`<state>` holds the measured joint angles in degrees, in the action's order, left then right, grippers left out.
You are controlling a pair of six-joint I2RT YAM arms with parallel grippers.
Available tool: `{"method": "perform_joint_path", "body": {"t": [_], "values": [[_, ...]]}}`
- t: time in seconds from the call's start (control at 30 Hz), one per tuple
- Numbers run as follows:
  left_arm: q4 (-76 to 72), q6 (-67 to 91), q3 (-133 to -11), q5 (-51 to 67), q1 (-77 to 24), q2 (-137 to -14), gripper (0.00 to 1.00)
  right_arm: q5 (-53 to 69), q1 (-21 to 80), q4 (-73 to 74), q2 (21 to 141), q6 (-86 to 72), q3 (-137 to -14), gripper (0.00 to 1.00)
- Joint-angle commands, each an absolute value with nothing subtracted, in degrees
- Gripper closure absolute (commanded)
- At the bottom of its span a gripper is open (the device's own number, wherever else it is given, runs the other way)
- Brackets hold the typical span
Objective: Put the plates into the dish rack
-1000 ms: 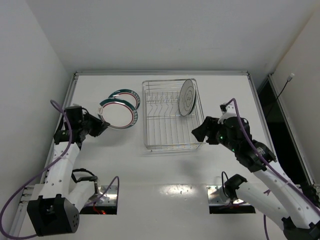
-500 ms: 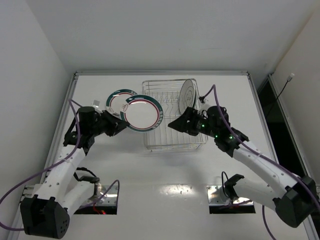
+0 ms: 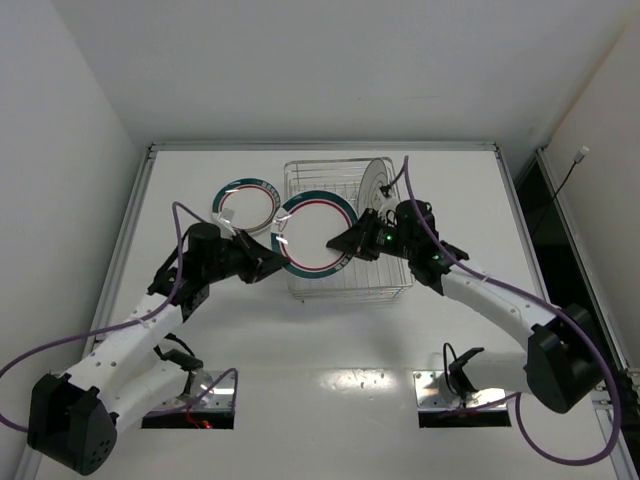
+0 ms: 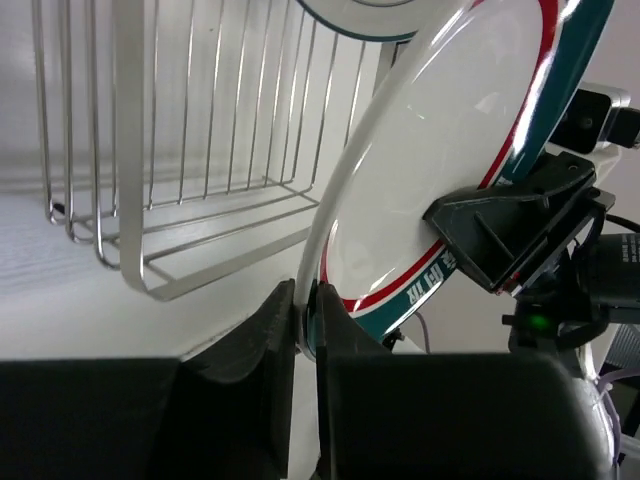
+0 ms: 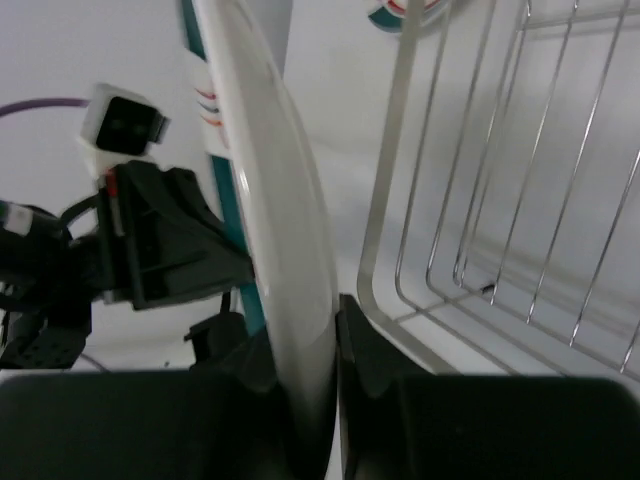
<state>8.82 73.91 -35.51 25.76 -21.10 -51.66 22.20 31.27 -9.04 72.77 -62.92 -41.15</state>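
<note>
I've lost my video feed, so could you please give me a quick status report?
Left tool and right tool both shut on ringed plate. Plate lifted at left wall of dish rack. Dark-rimmed plate already racked at right.

White table (image 3: pixel 455 185) with dish rack (image 3: pixel 372 278) and three plates.
</note>
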Motion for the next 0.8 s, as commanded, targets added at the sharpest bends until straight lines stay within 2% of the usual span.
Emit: {"method": "perform_joint_path", "body": {"t": [0.0, 0.03, 0.07, 0.1, 0.13, 0.17, 0.2, 0.23, 0.27, 0.37, 0.43, 0.47, 0.6, 0.77], "values": [[-0.7, 75.2, -37.1, 27.9, -24.0, -53.1, 0.95, 20.1, 31.6, -11.5, 71.8, -61.6, -45.5, 1.0], [-0.7, 74.0, -37.1, 29.0, -24.0, -55.0, 0.91, 17.6, 31.6, -7.1, 71.8, -60.4, -46.7, 1.0], [-0.7, 72.5, -38.7, 29.6, -24.0, -56.2, 0.82, 16.2, 31.6, -4.6, 70.9, -58.3, -49.8, 1.0], [4.0, 68.6, -40.2, 29.6, -23.4, -57.6, 0.63, 12.3, 31.6, -1.6, 69.9, -57.1, -51.6, 1.0], [7.9, 65.9, -41.9, 29.0, -23.4, -60.5, 0.56, 9.8, 31.6, 4.5, 69.3, -55.9, -55.5, 1.0], [18.2, 60.6, -46.4, 27.2, -22.6, -61.9, 0.53, 3.9, 31.6, 8.0, 68.7, -53.5, -57.7, 1.0], [23.7, 58.5, -49.0, 20.7, -21.8, -63.3, 0.42, 0.7, 31.6, 14.5, 68.2, -52.4, -62.3, 1.0], [31.4, 55.2, -53.1, 14.9, -20.6, -65.2, 0.41, -5.6, 31.0, 17.7, 68.2, -50.0, -67.2, 1.0], [34.3, 54.1, -54.8, 14.9, -19.7, -65.7, 0.41, -8.9, 31.0, 20.9, 68.2, -48.9, -67.2, 1.0], [40.0, 51.8, -58.9, 3.1, -16.7, -64.9, 0.29, -21.2, 31.0, 32.0, 73.2, -43.6, -79.8, 1.0], [41.4, 51.2, -59.7, -0.3, -14.3, -63.2, 0.25, -27.6, 31.6, 36.2, 77.8, -39.5, -83.5, 1.0], [41.4, 51.2, -59.7, -1.8, -13.4, -62.7, 0.2, -28.9, 31.6, 36.9, 79.4, -38.2, -86.5, 1.0], [41.4, 48.0, -59.7, -1.8, -9.9, -61.6, 0.15, -37.1, 31.6, 39.6, 86.6, -34.1, -91.5, 1.0], [41.9, 44.7, -59.7, -1.2, -7.7, -62.7, 0.15, -42.4, 32.1, 38.9, 92.5, -29.5, -93.5, 1.0]]}}
